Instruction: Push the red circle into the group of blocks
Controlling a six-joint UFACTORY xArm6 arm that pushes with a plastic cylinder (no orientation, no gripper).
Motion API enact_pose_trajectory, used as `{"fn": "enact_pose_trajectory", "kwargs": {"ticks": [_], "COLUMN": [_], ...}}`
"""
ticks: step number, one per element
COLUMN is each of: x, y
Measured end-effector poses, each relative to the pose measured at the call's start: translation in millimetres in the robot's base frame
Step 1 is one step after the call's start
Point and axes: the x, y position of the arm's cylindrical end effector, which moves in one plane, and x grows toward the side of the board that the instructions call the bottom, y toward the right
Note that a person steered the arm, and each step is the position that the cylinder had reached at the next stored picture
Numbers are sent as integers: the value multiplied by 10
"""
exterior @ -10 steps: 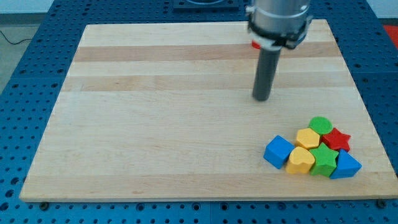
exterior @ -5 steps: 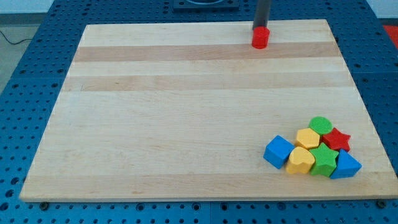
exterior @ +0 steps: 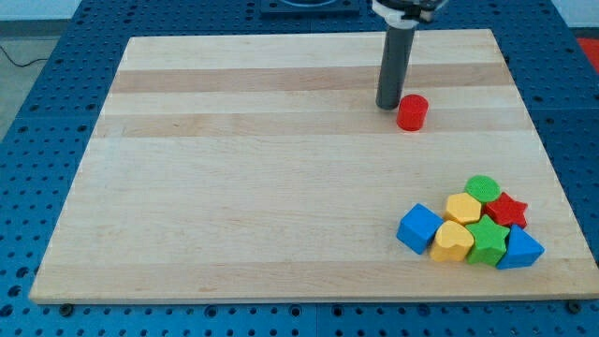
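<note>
- My tip [exterior: 389,107] rests on the wooden board [exterior: 234,187], in the upper right part of the view; the dark rod rises from it straight to the view's top edge. It is a bare rod end with no jaws to open or close, and it holds nothing.
- The red circle [exterior: 412,112] stands just beside my tip, on its right and a touch lower in the view; whether the two touch cannot be told.
- The group of blocks lies well apart from my tip, far below it and to its right, near the board's lower right corner.
- Going left to right through that group: a blue cube [exterior: 418,228] at its left edge, a yellow heart [exterior: 452,241] against it, a yellow block [exterior: 463,208] above the heart, a green star [exterior: 487,240], a green circle [exterior: 483,188] at the group's top, a red star [exterior: 507,210], and a blue block [exterior: 520,250] at its right end.
- The red circle is separate from the group, with bare board between them.
</note>
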Motion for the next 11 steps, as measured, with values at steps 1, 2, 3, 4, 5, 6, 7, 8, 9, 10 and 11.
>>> {"fn": "enact_pose_trajectory", "kwargs": {"ticks": [1,2,3,4,5,6,7,8,9,10,11], "x": [421,309,-197,-342,-19,411,695,839,991,1089,1159], "y": [0,0,1,213,339,340,340,340,340,340,340]}}
